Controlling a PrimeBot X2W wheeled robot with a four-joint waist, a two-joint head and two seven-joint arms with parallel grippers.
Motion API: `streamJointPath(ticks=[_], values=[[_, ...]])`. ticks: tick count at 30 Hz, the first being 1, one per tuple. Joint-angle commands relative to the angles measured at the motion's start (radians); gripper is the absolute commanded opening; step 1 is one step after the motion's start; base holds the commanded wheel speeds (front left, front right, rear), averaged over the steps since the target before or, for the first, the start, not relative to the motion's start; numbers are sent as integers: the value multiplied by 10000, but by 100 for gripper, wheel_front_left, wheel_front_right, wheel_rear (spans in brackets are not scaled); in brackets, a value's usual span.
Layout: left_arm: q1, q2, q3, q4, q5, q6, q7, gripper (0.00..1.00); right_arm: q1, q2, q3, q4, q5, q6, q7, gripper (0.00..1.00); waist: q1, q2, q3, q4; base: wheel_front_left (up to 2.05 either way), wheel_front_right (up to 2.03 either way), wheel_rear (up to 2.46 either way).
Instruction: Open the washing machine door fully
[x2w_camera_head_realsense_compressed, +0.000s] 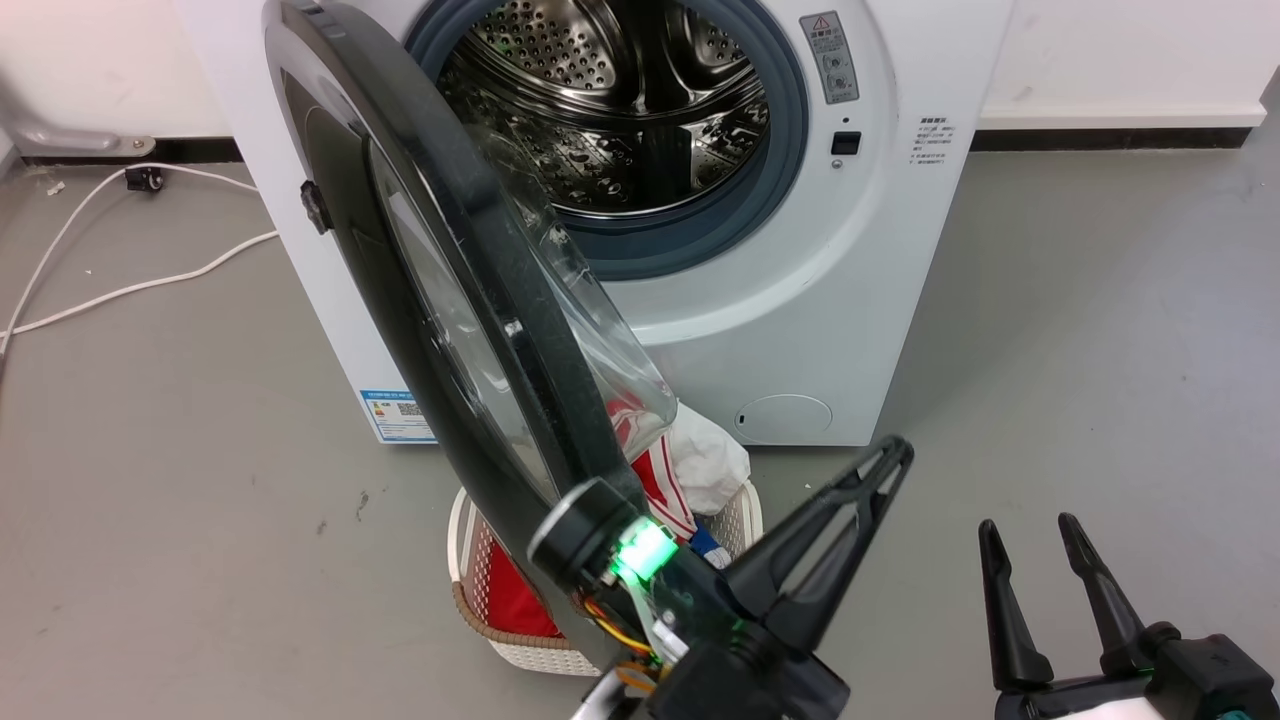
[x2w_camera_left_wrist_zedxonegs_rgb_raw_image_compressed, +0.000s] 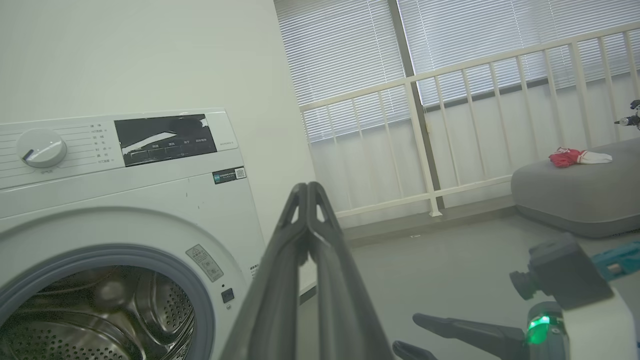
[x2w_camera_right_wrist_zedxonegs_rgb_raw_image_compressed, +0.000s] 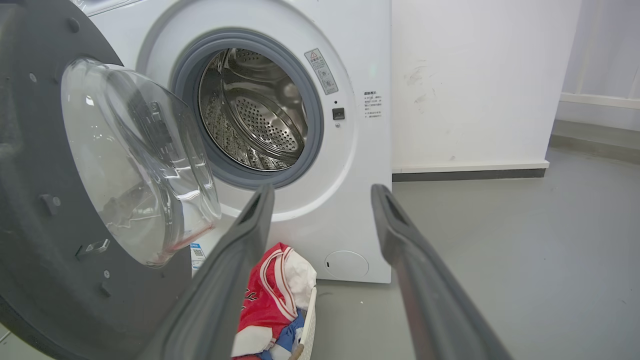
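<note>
Room: a grey floor and a white wall are seen beyond both grippers.
Machine: the machine (x2w_camera_head_realsense_compressed: 800, 300) is set ahead of the right gripper (x2w_camera_head_realsense_compressed: 1028, 525), its drum exposed.
Door: the door (x2w_camera_head_realsense_compressed: 500, 330) is swung out partway, just left of the left gripper (x2w_camera_head_realsense_compressed: 885, 455), above a basket (x2w_camera_head_realsense_compressed: 520, 652).
Left gripper: fingers pressed together, nothing held.
Right gripper: fingers spread wide, nothing held.
Risk: with no grip taken, a push could slide off the glossy rim, and the basket could be clipped by the wrist.
Hidden: the hinge is covered by the door. Contact between the left wrist and the door edge cannot be told.
</note>
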Motion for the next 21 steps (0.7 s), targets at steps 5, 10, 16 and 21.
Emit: streamJointPath(ticks=[5,10,16,21], values=[[269,-12,-460,658,-112,56,-24,0,-149,31,23,54,70,-3,-18,100,0,0,24,41,0,0,0],[476,-10,-646,1475,-269,141,-27,0,-195,31,88,123,99,-3,-18,100,0,0,93,44,0,0,0],[809,217,-473,2295,-441,257,-27,0,-299,31,112,184,121,-3,-18,100,0,0,211,-9,0,0,0],[1059,355,-168,2826,-663,385,-27,0,-303,31,104,229,127,-3,-18,100,0,0,312,-39,0,0,0]])
